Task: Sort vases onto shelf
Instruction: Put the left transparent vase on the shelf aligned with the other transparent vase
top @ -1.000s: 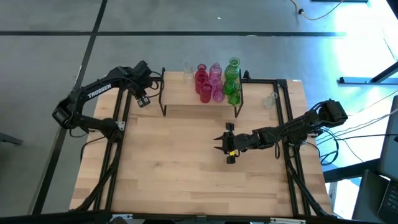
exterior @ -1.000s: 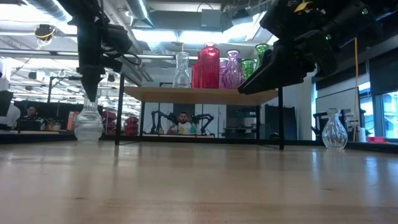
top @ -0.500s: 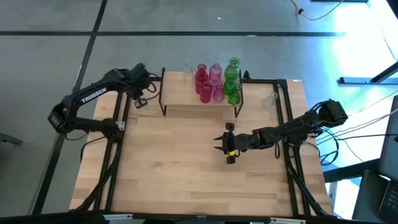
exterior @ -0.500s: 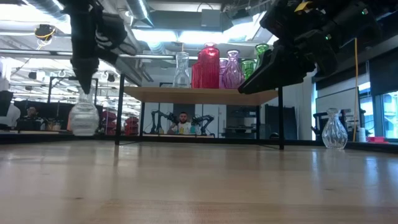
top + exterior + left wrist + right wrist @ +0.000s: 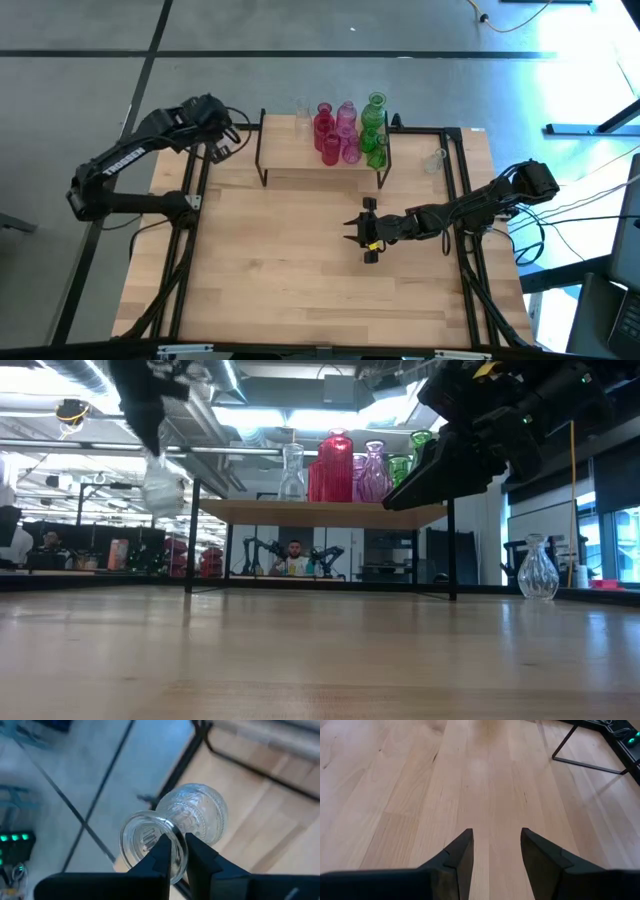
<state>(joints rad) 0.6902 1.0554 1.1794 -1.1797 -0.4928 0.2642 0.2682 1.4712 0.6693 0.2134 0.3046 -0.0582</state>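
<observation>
My left gripper [image 5: 224,148] is at the table's far left corner, left of the shelf [image 5: 320,170], and is shut on a clear vase [image 5: 197,815]. In the low view that vase [image 5: 160,485] hangs in the air below the gripper [image 5: 150,445]. On the shelf [image 5: 320,512] stand a clear vase [image 5: 291,472], red vases [image 5: 333,467], pink vases [image 5: 373,472] and green vases [image 5: 420,445] on their bases. Another clear vase [image 5: 435,160] stands on the table right of the shelf. My right gripper [image 5: 360,232] hovers open over the table's middle, its fingers [image 5: 462,852] empty. My left gripper pinches the clear vase by the flared rim of its mouth [image 5: 177,845]. One finger [image 5: 162,847] lies over the mouth opening and the other [image 5: 196,850] outside it, beside the neck. The vase is lifted clear of the table and hangs tilted, body [image 5: 160,488] below the fingers.
The shelf's thin black legs [image 5: 190,540] stand close to the right of the held vase. The table's black frame rail [image 5: 195,180] runs under the left arm. Bare wood [image 5: 300,280] spreads across the near half. People sit in the room behind [image 5: 293,558].
My left gripper has risen at the table's far left corner, tipping as it went. The clear vase, which stood on the table, is now lifted clear and hangs tilted at about shelf-top height.
</observation>
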